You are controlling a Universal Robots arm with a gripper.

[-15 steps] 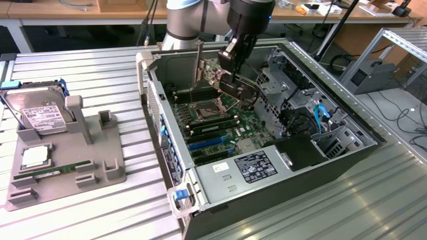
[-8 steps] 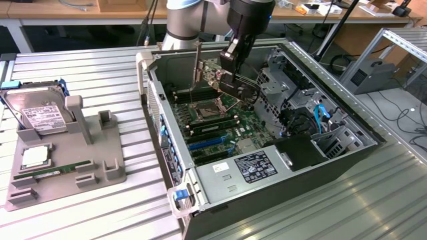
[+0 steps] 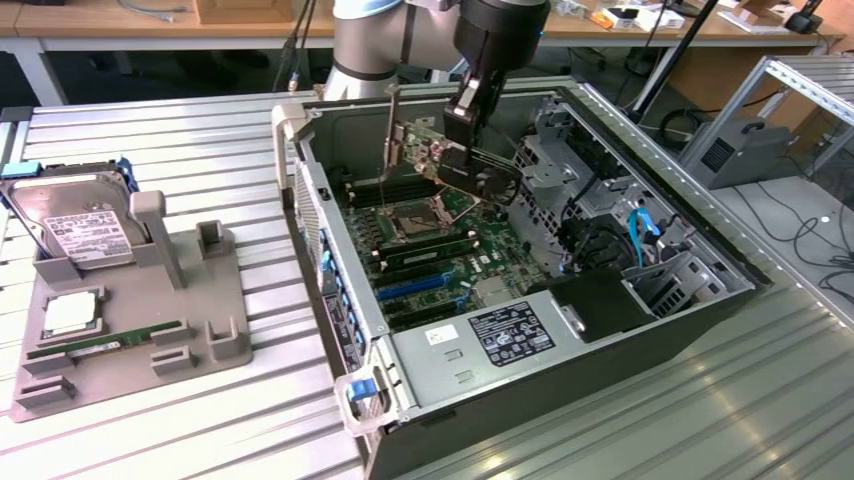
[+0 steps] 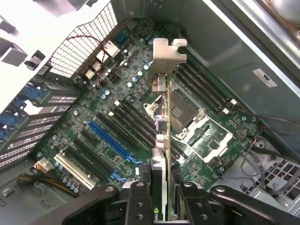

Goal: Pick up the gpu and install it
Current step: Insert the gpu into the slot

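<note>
Inside the open computer case (image 3: 694, 290), above the motherboard (image 3: 447, 250), I see my gripper (image 3: 461, 138) grasping the gpu (image 3: 424, 152). Its 2 fingers (image 4: 138, 202) are clamped on either face of the card. In the wrist view the gpu (image 4: 161, 124) runs edge-on away from the gripper (image 4: 164, 194), with its silver bracket (image 4: 167, 50) at the far end. The card hangs over the black memory slots (image 4: 136, 124), just beside the CPU socket (image 4: 185, 112), and sits in no slot. The long blue slot (image 4: 110, 138) lies apart from it to 1 side. On the slatted table (image 3: 641, 420), toward the exterior view's left, a grey holder (image 3: 200, 300) carries the hard drive (image 3: 83, 230) and a RAM stick (image 3: 100, 345).
</note>
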